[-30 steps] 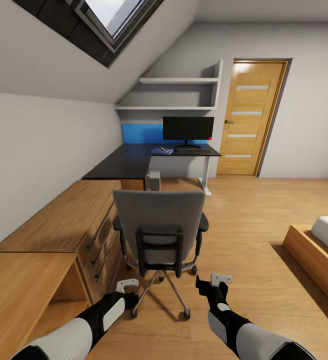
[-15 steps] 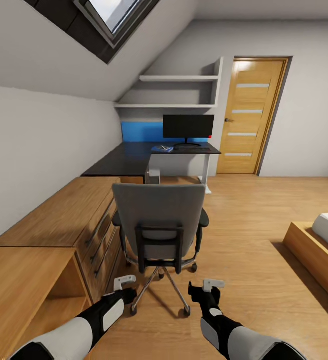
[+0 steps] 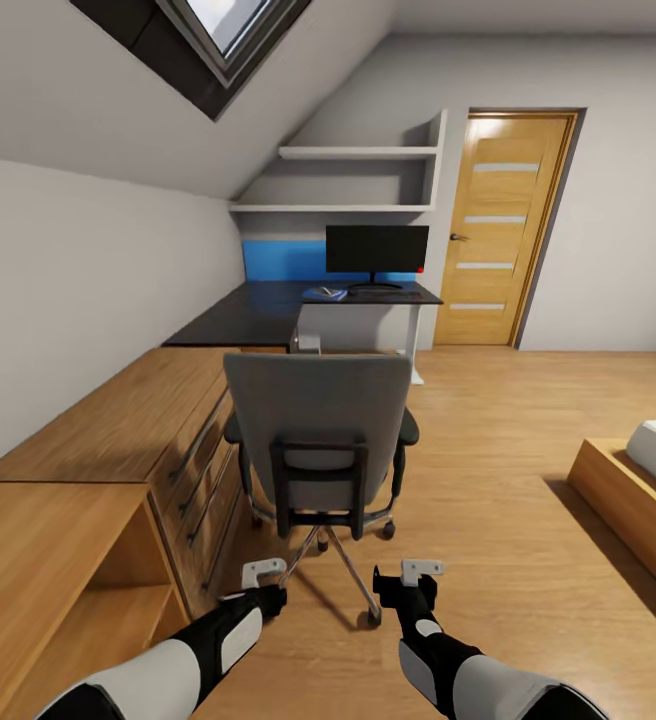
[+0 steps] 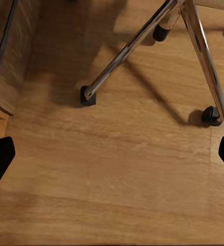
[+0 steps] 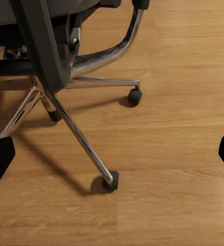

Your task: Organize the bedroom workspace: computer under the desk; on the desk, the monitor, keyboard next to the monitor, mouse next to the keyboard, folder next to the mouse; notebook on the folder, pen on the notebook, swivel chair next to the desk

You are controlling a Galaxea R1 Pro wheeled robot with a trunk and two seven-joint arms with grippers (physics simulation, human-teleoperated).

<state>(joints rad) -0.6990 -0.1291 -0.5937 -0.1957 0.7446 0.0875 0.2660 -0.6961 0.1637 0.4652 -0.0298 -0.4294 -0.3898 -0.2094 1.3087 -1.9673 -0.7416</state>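
Left pincer: spread, empty, low beside the dresser.
Swivel chair: mid-floor, back toward robot, well short of the worktop. Likely bulky, rolls freely on castors; push at the stiff backrest edges.
Right pincer: spread, empty.

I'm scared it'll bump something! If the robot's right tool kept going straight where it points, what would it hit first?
Probably the wooden floor, just beside the swivel chair. The chair's nearest chrome leg and caster lie close to that line, so depth makes this uncertain.

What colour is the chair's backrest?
Grey, on a black frame; the chair shows it best in the head view.
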